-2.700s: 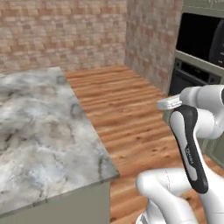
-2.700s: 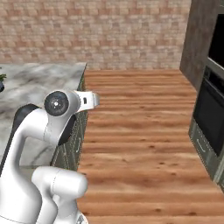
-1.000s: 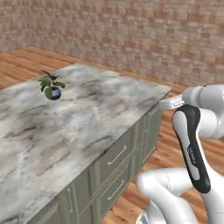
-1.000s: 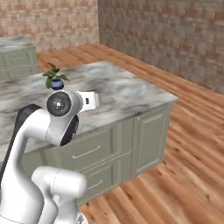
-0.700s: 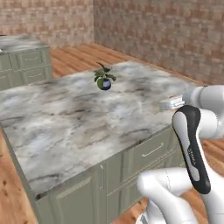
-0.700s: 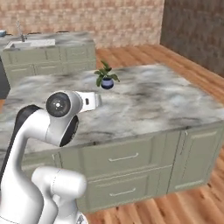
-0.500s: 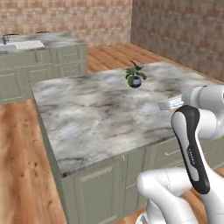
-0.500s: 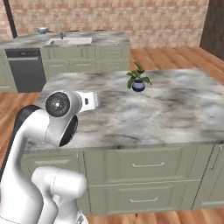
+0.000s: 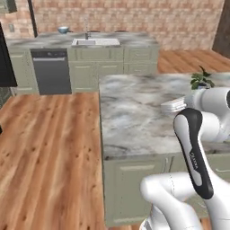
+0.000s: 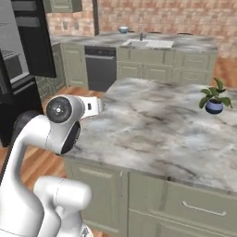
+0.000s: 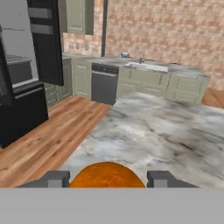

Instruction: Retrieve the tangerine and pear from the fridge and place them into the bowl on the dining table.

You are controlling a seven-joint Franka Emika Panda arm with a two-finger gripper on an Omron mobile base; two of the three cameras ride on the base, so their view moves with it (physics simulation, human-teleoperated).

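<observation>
**Tangerine held in the tool, above the marble worktop**

Tangerine (image 11: 107,175) sitting low in the hand view, bright orange, clamped between the two dark fingertips (image 11: 56,179) of the tool (image 11: 107,180), one tip on each side and both touching the fruit. Tool closed on the tangerine, jaws part-way apart around it.

Ahead of the tool, the grey-veined white marble worktop (image 11: 162,135) of the kitchen island (image 10: 152,134), with sage green drawer fronts below its edge in the right base view. Small potted plant (image 10: 214,100) in a dark blue pot standing on the far right of the marble top; seen also at the right edge of the left base view (image 9: 201,80).

Black fridge (image 11: 22,87) at the left of the hand view, tall and dark, well apart from the worktop across wooden floor (image 9: 49,148).

Along the brick back wall, a second counter with a sink (image 9: 95,42), a dark dishwasher (image 9: 52,72) under it, and a small bluish bowl (image 9: 63,29) on top near the sink.

White arm (image 9: 197,152) folded close at the near edge of the marble top.
</observation>
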